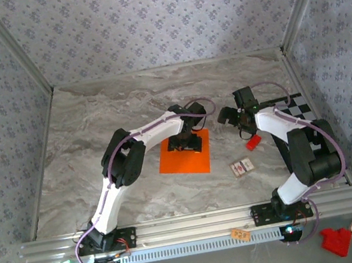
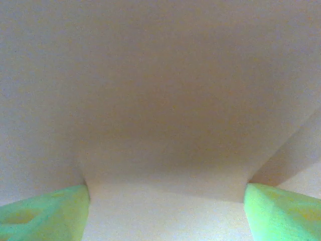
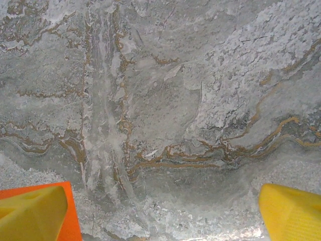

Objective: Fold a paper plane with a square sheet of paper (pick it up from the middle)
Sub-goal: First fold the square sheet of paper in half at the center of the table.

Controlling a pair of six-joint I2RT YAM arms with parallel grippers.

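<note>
Trouble first: the table (image 1: 95, 131) is smooth marble, and the orange sheet of paper (image 1: 175, 164) lies flat on it near the middle. A pinch from above could just skate it sideways instead of raising a ridge. If my fingers bite off-centre, the sheet may swing or crumple, and any crease after that goes crooked. It's thin stuff, too; squeeze hard and it could wrinkle or tear.

Now the jaws. My left gripper (image 1: 185, 145) is down on the far half of the sheet, green fingertips (image 2: 45, 213) wide apart. The wrist view is a pale blur, so I think they touch the paper, but I can't see anything pinched between them. My right gripper (image 1: 233, 117) hangs over bare table just right of the sheet, yellow fingertips (image 3: 35, 213) spread fully, holding nothing. A small red block (image 1: 253, 142) sits near it, and one careless swing could knock that.
</note>
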